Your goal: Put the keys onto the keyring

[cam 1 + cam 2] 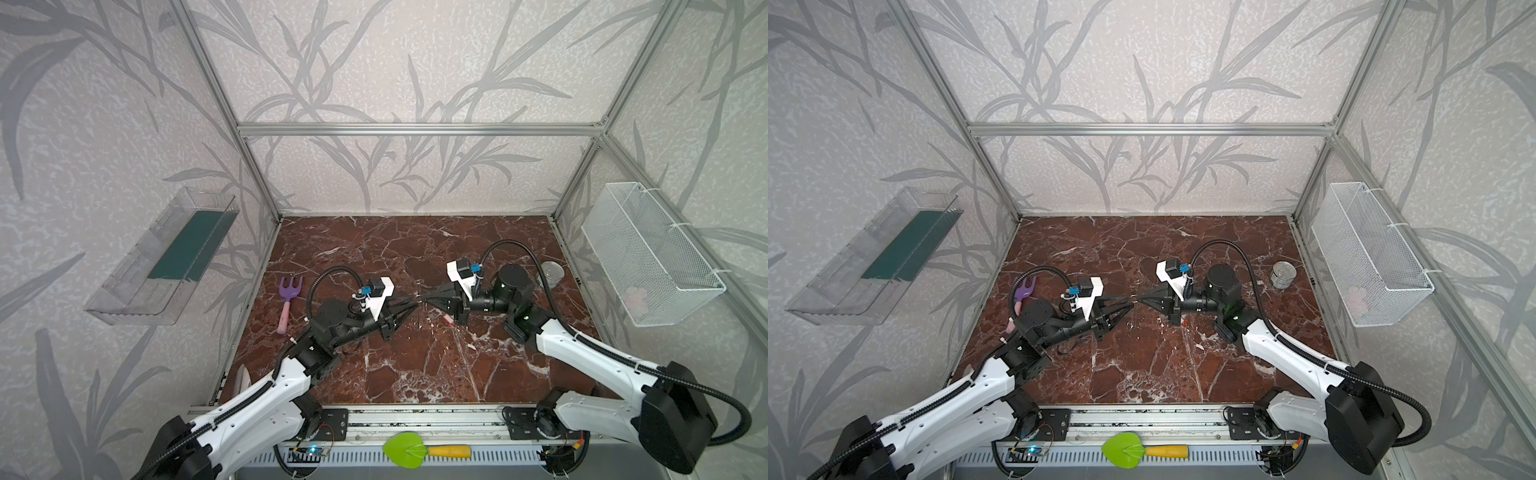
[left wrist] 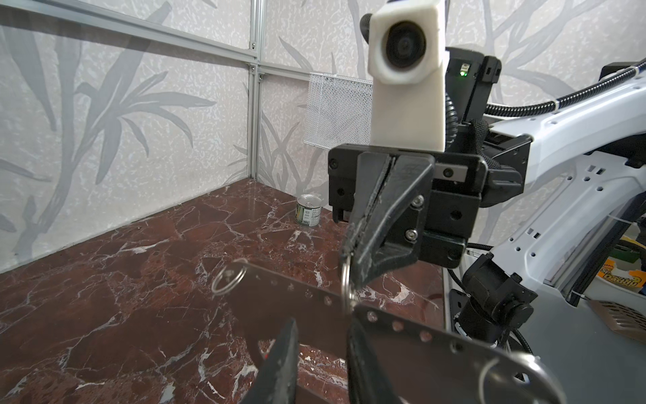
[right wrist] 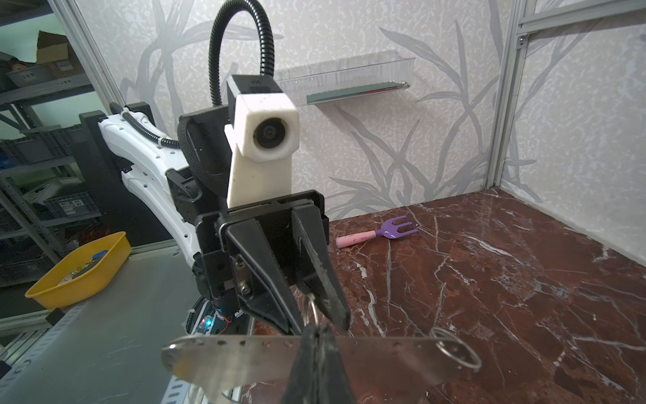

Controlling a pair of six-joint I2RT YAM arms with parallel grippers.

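Observation:
The keyring (image 3: 237, 360) is a flat grey plate with a row of small holes, held up in the air over the middle of the table. My right gripper (image 3: 317, 330) is shut on its holed edge, where a small wire ring (image 3: 311, 307) passes through. My left gripper (image 2: 323, 325) faces it from the other side, jaws a little apart around that wire ring (image 2: 346, 283); nothing is clamped between them. In both top views the two grippers (image 1: 414, 302) (image 1: 423, 297) meet tip to tip. The keys (image 1: 448, 318), with the red tag, lie on the marble under the right gripper.
A purple hand rake (image 1: 286, 299) lies at the left of the table. A small tin can (image 1: 552, 274) stands at the far right. A white wire basket (image 1: 648, 257) and a clear shelf (image 1: 162, 257) hang on the side walls. A green trowel (image 1: 415, 450) rests on the front rail.

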